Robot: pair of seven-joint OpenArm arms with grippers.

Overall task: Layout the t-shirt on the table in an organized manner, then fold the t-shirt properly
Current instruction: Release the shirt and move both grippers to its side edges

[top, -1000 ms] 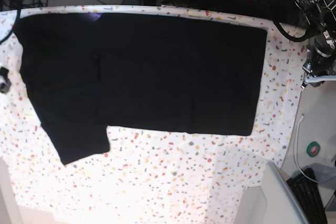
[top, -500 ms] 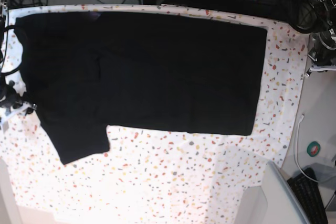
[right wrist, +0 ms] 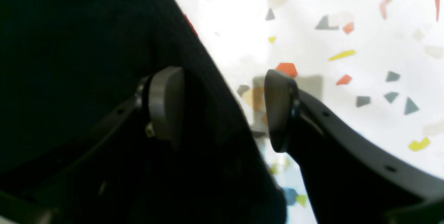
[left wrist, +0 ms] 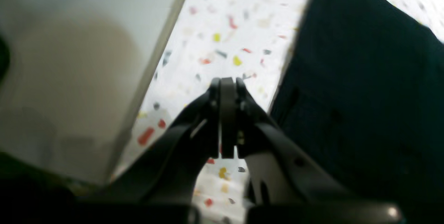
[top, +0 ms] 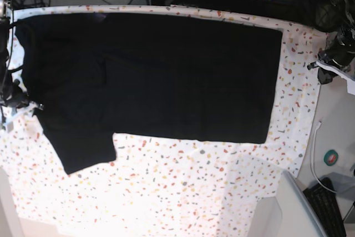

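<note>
The t-shirt [top: 161,76] was plain matte black knit, spread flat over the far half of the table [top: 183,192], whose white cover was speckled with red, yellow and grey flecks; one short sleeve angled toward the near left corner. No readable writing showed. The right gripper [right wrist: 222,108] stood wide apart, straddling the shirt's edge at the left table edge, clasping nothing. The left gripper [left wrist: 227,88] was pressed together, empty, above the right table edge.
</note>
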